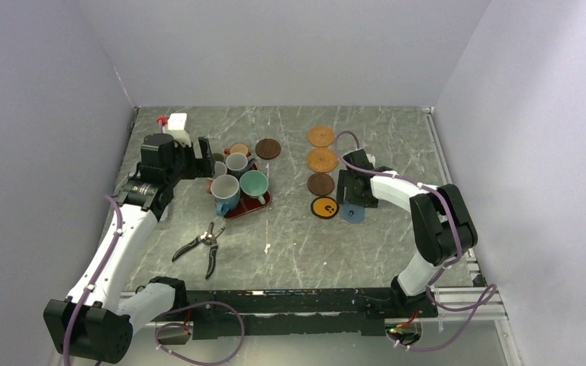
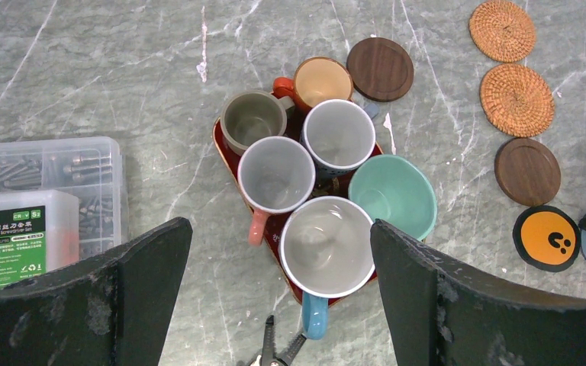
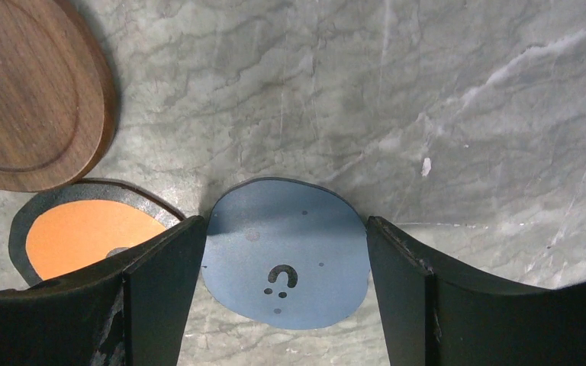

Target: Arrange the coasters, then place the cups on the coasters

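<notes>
While cups (image 2: 275,175) crowd the tray (image 1: 246,210), left gripper (image 2: 278,229): wide apart, empty.
Right gripper (image 3: 284,229): jaws flank blue coaster (image 3: 282,263); grip unclear.

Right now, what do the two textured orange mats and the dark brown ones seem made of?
The orange coasters look like woven rattan or straw, matte: coiled, ribbed weave shows. The dark brown coasters look like wood, smooth satin finish: grain lines and a rim groove show.

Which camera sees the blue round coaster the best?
The right wrist view: the thin blue round coaster fills the middle, inside the right tool. The top view shows it tiny, partly under the right arm. The left wrist view catches only a sliver at the right edge.
</notes>
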`<state>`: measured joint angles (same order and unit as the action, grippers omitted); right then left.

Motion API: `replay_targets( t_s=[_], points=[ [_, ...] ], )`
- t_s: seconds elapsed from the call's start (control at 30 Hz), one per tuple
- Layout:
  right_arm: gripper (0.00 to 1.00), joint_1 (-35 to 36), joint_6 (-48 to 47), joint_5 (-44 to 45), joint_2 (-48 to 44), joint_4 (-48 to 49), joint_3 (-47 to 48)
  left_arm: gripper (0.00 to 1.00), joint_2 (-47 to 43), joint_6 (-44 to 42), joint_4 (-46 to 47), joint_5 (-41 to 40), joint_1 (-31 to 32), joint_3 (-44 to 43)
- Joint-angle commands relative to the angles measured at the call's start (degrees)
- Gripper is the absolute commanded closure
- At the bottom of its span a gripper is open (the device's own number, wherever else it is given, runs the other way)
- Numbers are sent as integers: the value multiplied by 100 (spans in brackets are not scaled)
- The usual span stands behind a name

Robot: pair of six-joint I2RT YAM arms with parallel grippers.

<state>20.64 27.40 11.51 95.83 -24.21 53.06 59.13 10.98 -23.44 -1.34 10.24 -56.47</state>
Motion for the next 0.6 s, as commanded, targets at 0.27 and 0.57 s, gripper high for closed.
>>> replay_targets(
  t_s=[0.27,0.57],
  points=[
    [21,405,739,-345,33,-1445,-811,6,-69,-70,103,-15,79,-128],
    [21,819,1149,-438,-298,-1657,-1068,6,-68,-79,107,-41,118,-128]
  ],
)
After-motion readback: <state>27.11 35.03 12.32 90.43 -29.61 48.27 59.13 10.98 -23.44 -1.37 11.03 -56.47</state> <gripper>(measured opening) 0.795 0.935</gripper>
